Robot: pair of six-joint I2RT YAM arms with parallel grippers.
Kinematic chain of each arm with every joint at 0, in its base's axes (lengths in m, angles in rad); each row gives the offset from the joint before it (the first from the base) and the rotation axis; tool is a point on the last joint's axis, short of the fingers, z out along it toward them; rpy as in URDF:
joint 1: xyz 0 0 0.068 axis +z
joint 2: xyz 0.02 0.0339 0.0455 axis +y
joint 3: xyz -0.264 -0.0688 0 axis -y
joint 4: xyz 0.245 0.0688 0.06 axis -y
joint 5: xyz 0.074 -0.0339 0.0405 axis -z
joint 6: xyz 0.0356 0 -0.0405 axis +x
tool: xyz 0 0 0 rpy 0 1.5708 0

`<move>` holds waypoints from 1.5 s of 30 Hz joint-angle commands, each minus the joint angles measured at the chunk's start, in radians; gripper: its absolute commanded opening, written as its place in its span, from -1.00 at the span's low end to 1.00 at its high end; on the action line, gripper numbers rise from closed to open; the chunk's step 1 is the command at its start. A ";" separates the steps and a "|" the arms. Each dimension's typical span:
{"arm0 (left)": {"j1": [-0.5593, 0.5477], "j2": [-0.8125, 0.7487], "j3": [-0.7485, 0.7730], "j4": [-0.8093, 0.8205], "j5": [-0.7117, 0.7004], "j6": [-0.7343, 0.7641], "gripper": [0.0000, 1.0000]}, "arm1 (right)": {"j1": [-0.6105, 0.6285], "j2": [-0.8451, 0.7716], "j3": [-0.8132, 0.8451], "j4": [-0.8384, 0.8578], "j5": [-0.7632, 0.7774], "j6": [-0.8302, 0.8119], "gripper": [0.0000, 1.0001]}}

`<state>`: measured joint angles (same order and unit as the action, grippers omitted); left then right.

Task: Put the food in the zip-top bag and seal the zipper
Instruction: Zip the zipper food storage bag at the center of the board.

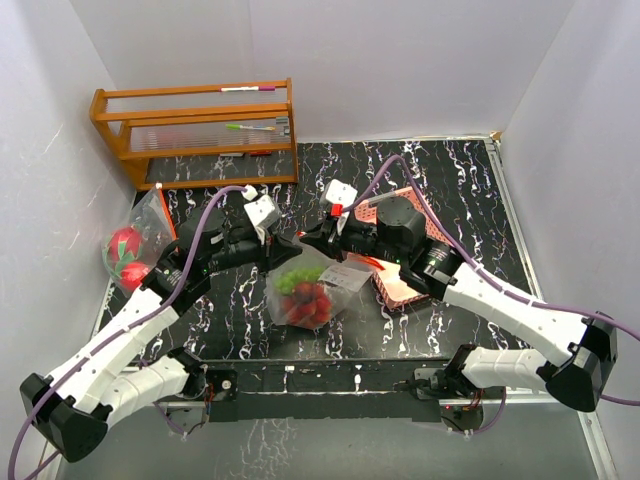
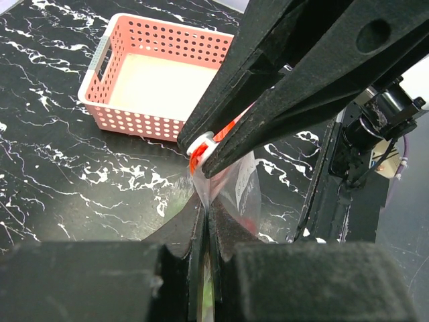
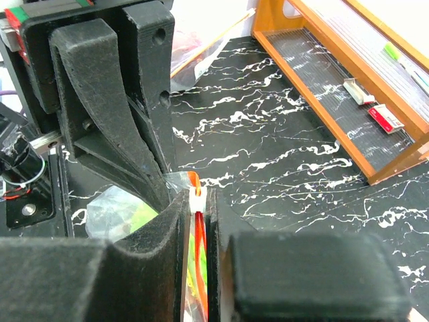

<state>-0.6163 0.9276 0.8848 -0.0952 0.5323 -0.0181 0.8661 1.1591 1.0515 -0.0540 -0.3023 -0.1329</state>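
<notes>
Currently a wooden rack (image 1: 195, 130) is standing at the far left corner of the tabletop (image 1: 460, 200) with a couple of pens (image 1: 248, 89) lying on its shelves. A pink basket (image 2: 161, 80) is sitting right of centre, largely covered from above by the right arm. Against the left edge a second clear bag (image 1: 150, 215) is lying with a pink-red dragon fruit (image 1: 124, 247) showing through it, well apart from the work. Both arms are crowding over the zip-top bag (image 2: 236, 191), which is sitting near the middle of the tabletop, toward the near edge, so its top is mostly hidden from overhead. The left gripper (image 2: 204, 225) is pressing its jaws together on the bag's top edge. The right gripper (image 3: 196, 201), meeting it nose to nose, is pinching the white slider (image 2: 201, 144) on the orange-red zipper strip. Inside the bag, red fruits (image 1: 308, 305) are bunching at the bottom with green grapes (image 1: 293, 278) lying above them. The bag's film is looking thin, clear and crinkled. The basket is showing rows of round holes and rounded corners, the jaws are appearing matte black and grainy, and the tabletop is showing black with white marble veins.
</notes>
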 commanded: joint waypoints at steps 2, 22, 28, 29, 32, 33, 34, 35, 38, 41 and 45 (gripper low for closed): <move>0.003 -0.061 0.045 0.005 0.021 0.015 -1.00 | 0.000 -0.045 0.007 0.012 0.085 -0.007 -0.85; 0.004 -0.113 0.030 0.045 0.068 0.001 -1.00 | -0.001 -0.070 -0.045 -0.016 0.068 0.020 -0.85; 0.004 -0.077 -0.009 0.117 0.203 0.073 -0.73 | 0.000 -0.015 0.052 -0.078 -0.081 -0.011 -0.85; 0.004 -0.065 0.001 0.103 0.221 0.089 -0.70 | 0.000 -0.002 0.073 -0.096 -0.091 -0.019 -0.84; 0.004 -0.044 0.022 0.069 0.258 0.127 -0.68 | 0.000 0.016 0.091 -0.123 -0.102 -0.028 -0.85; 0.003 -0.042 0.019 0.069 0.261 0.134 -0.69 | 0.000 0.013 0.088 -0.123 -0.100 -0.029 -0.84; 0.003 -0.042 0.014 0.069 0.265 0.139 -0.70 | 0.000 0.007 0.084 -0.120 -0.098 -0.030 -0.85; 0.004 -0.044 0.010 0.068 0.268 0.143 -0.71 | 0.000 0.002 0.079 -0.118 -0.096 -0.031 -0.85; 0.004 -0.048 -0.010 0.068 0.269 0.157 -0.76 | 0.000 -0.015 0.073 -0.118 -0.101 -0.034 -0.84; 0.004 -0.048 -0.034 0.099 0.272 0.152 -0.82 | 0.000 -0.025 0.076 -0.126 -0.116 -0.038 -0.84; 0.004 -0.019 -0.023 0.098 0.305 0.152 -1.00 | 0.000 -0.037 0.087 -0.135 -0.111 -0.041 -0.84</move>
<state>-0.6067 0.8951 0.8524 -0.0330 0.7536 0.1204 0.8639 1.1576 1.0904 -0.2249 -0.4019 -0.1577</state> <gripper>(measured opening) 0.022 0.129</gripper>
